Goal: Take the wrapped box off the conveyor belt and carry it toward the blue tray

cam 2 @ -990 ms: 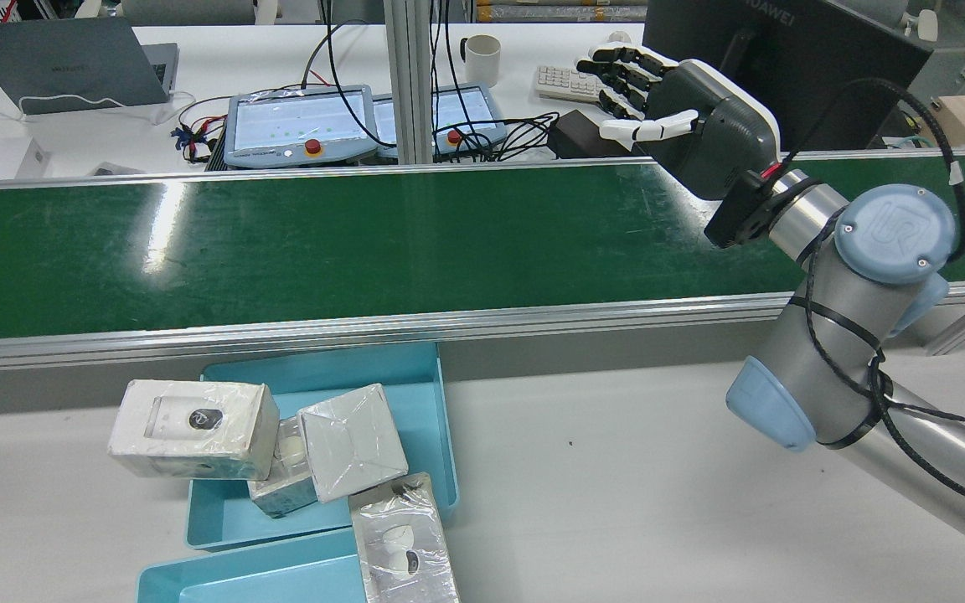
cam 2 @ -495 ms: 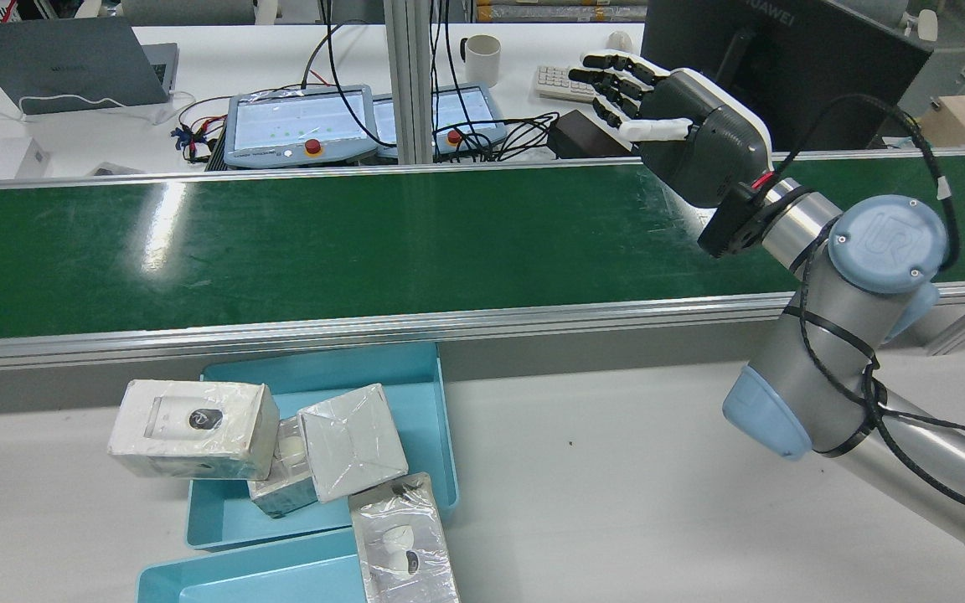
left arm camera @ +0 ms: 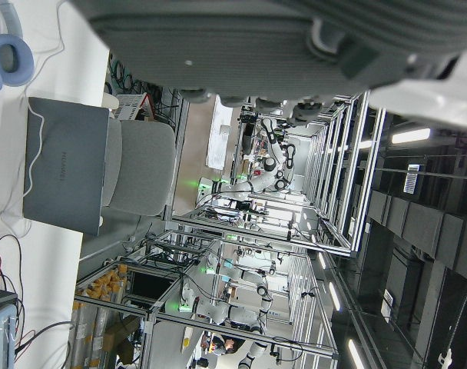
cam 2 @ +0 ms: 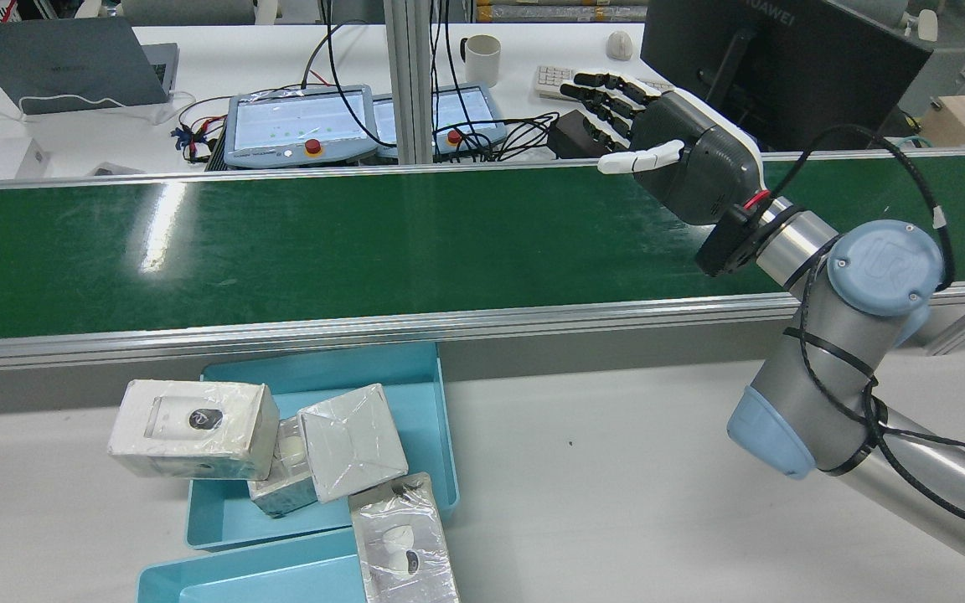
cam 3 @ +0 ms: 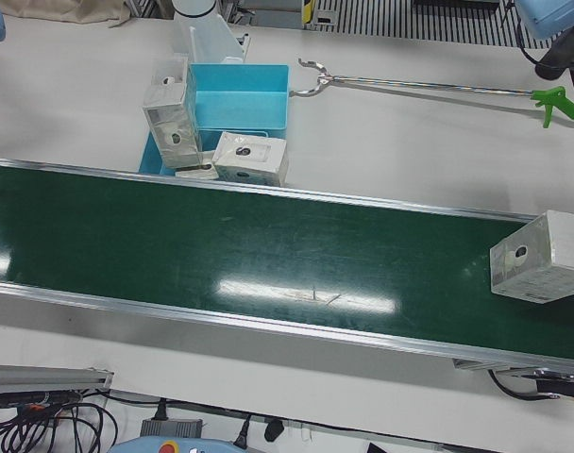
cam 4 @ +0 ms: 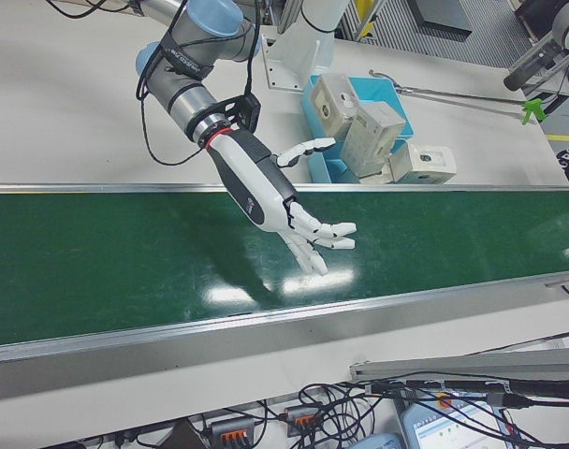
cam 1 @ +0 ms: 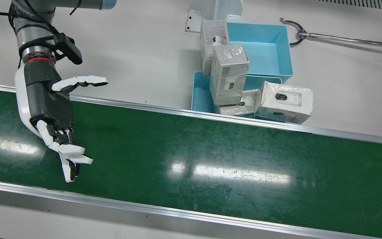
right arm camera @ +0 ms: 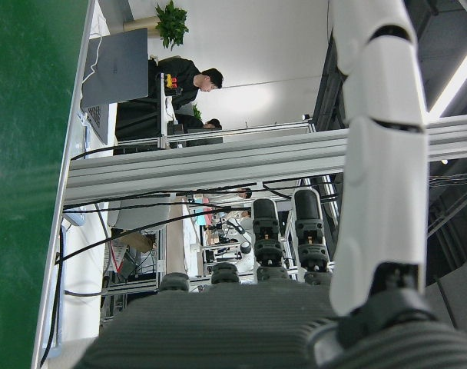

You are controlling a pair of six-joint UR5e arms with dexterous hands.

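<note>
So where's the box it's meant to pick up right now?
Only the left-front view shows it: the wrapped box sits on the green conveyor belt at that view's far right edge.

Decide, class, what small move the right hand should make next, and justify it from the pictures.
Probably slide the right hand along the conveyor belt toward the robot's left, fingers apart. It hovers open above the belt and holds nothing. The only wrapped box on the belt lies far off at the left end, seen only in the left-front view, so no grasp is possible from here.
</note>
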